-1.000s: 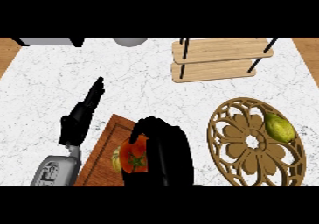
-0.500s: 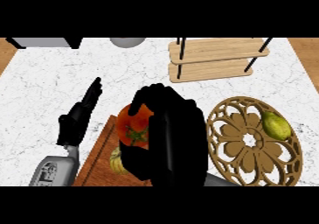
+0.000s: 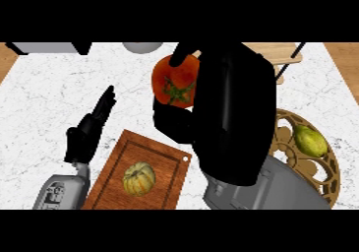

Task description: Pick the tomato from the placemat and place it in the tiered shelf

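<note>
My right hand (image 3: pixel 229 113) is raised high above the counter, large in the head view, with its fingers and thumb curled round the red tomato (image 3: pixel 176 81). The tomato shows its green stalk end. Below it lies the brown wooden placemat (image 3: pixel 120 157) at the lower left. The tiered shelf (image 3: pixel 287 54) stands at the back right, mostly hidden behind my right hand. My left hand (image 3: pixel 87 133) rests open at the left, fingers pointing away, beside the placemat.
A small yellow-green squash (image 3: pixel 139 178) lies on the placemat. A round wooden trivet (image 3: pixel 318 172) at the right carries a green fruit (image 3: pixel 310 141). A grey object (image 3: pixel 47 47) and a pale round thing (image 3: pixel 142 47) sit at the back edge.
My right hand has lifted the tomato off the placemat and carried it up and towards the back. The squash on the placemat is now uncovered. The left hand stayed put.
</note>
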Robot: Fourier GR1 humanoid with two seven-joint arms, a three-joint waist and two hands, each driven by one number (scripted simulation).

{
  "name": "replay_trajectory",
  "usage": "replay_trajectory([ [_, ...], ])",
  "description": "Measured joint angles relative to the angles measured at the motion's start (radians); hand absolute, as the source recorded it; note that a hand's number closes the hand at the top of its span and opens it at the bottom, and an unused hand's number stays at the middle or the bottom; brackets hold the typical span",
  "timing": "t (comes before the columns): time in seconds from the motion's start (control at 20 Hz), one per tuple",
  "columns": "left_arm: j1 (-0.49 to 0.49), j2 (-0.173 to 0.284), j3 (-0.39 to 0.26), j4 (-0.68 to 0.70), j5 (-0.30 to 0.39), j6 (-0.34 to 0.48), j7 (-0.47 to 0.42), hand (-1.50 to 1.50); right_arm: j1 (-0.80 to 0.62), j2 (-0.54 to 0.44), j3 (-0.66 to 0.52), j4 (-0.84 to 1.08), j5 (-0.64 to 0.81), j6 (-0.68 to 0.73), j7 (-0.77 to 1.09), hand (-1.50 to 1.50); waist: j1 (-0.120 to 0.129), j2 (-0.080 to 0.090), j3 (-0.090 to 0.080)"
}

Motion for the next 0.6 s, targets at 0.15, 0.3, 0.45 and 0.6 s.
replay_trajectory([
  [0.15,-0.002,0.005,0.005,0.008,0.001,-0.005,-0.006,0.00,-0.047,0.001,-0.073,0.016,0.000,0.034,-0.021,1.50,0.000,0.001,0.000],
  [0.3,0.003,-0.001,0.001,0.000,-0.004,-0.001,-0.006,0.00,-0.098,-0.003,-0.149,0.039,0.008,0.069,-0.043,1.50,0.001,0.001,0.000],
  [0.45,0.013,0.005,0.004,-0.004,0.000,-0.010,-0.018,0.00,-0.136,-0.005,-0.208,0.093,0.033,0.079,-0.066,1.50,0.003,0.002,0.000],
  [0.6,0.017,0.003,0.005,-0.008,0.003,-0.013,-0.018,0.00,-0.164,-0.015,-0.261,0.129,0.048,0.092,-0.089,1.50,0.004,0.002,0.000],
])
